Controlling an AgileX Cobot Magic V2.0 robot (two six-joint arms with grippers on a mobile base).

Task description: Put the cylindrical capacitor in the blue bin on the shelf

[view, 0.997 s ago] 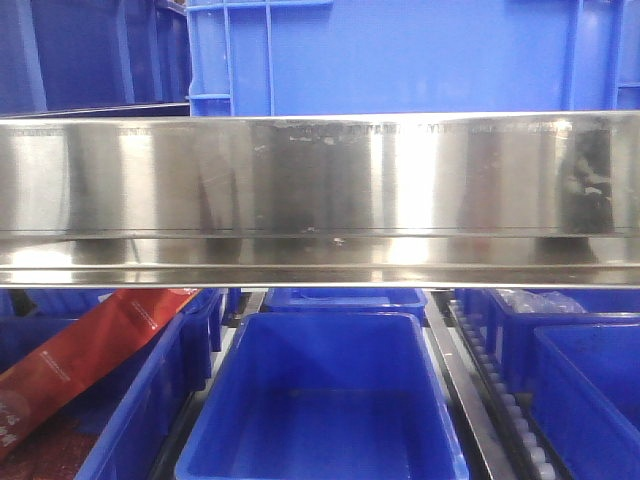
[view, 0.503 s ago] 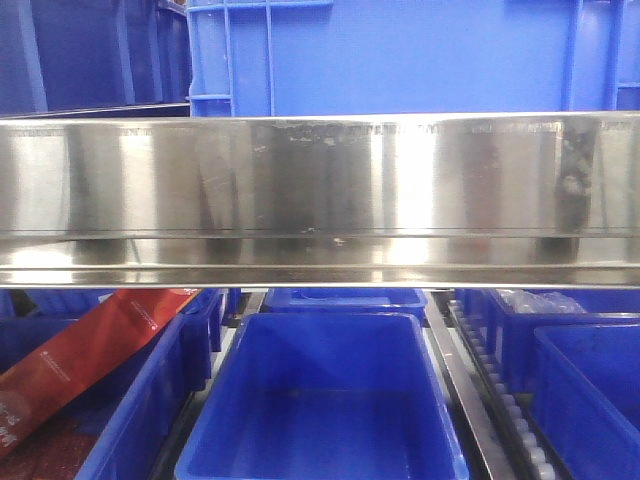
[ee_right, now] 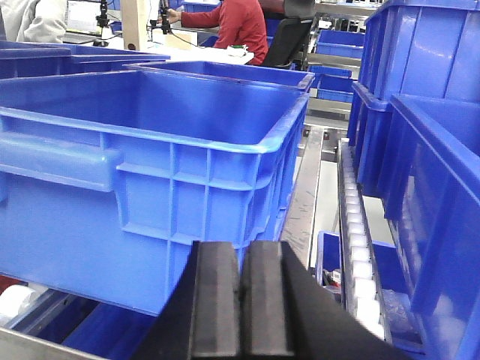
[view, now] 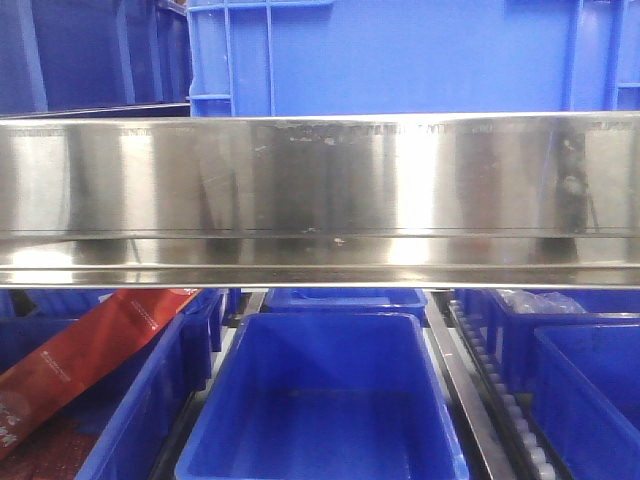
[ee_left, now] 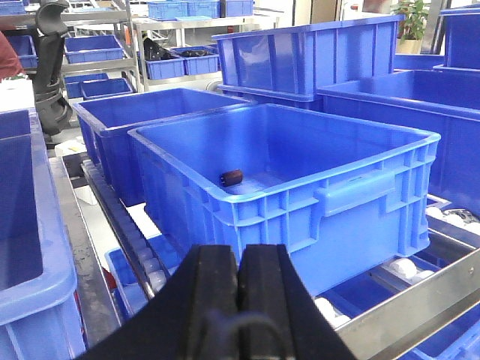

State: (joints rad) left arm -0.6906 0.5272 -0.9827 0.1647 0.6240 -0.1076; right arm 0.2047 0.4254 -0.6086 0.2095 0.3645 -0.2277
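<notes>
A small dark cylindrical capacitor (ee_left: 232,178) lies on the floor of a big blue bin (ee_left: 352,187) that stands on the shelf. The shelf's shiny steel front rail (view: 320,190) fills the middle of the front view, with the same bin (view: 400,55) above it. My left gripper (ee_left: 239,259) is shut and empty, in front of and below the bin's near corner. My right gripper (ee_right: 241,259) is shut and empty, in front of the blue bin's (ee_right: 150,150) outer wall.
More blue bins stand beside it (ee_left: 135,120) and on the right (ee_right: 435,187). White roller tracks (ee_right: 356,225) run between bins. Below the rail are an empty blue bin (view: 325,400) and a red packet (view: 90,350). A person in red (ee_right: 232,26) sits far behind.
</notes>
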